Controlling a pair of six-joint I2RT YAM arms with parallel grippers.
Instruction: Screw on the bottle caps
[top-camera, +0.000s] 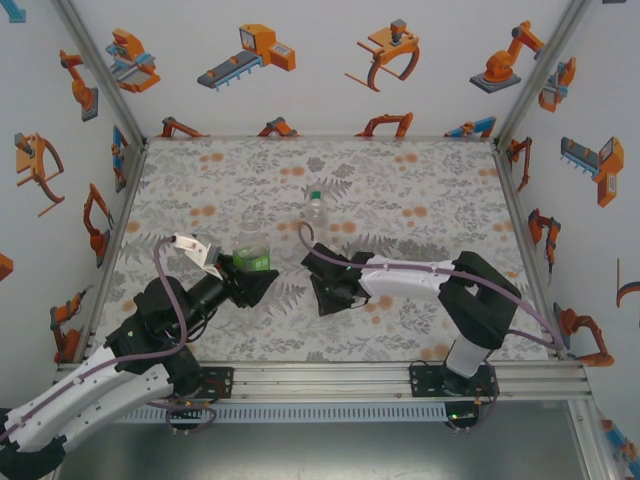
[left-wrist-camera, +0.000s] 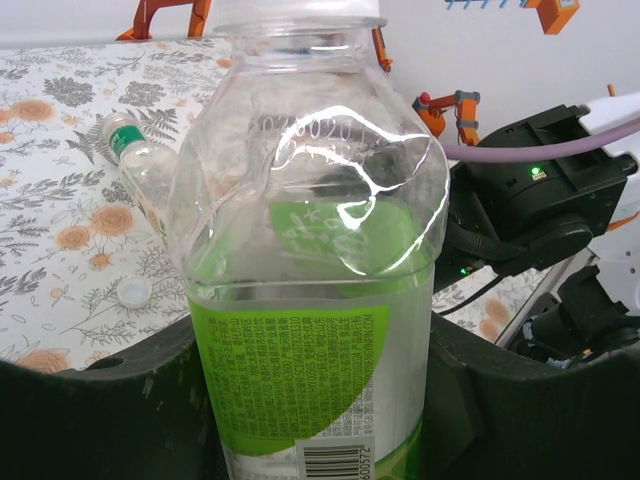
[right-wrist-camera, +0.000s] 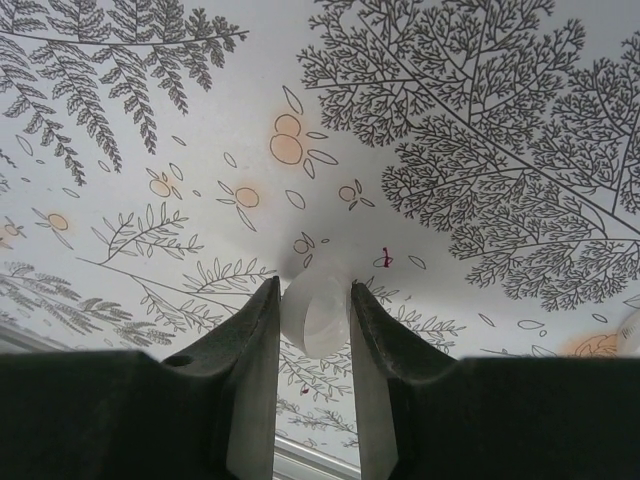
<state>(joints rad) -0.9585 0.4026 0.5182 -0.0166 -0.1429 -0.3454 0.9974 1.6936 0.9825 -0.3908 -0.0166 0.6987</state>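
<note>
Left gripper clamped around lower body of green-label bottle, left of centre on the table. Right gripper jaws narrow, pinching a white cap close over the floral surface. Second white cap lies loose near a small green-banded bottle.

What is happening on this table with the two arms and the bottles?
Two robot arms are busy capping bottles. The left gripper is shut around a clear bottle with a green label. The right gripper pinches a small white cap between its fingers, over the floral table cover, to the right of that bottle. That cap is not yet on it. A loose white cap lies on the table, and a second bottle, with a green cap, is farther back.
</note>
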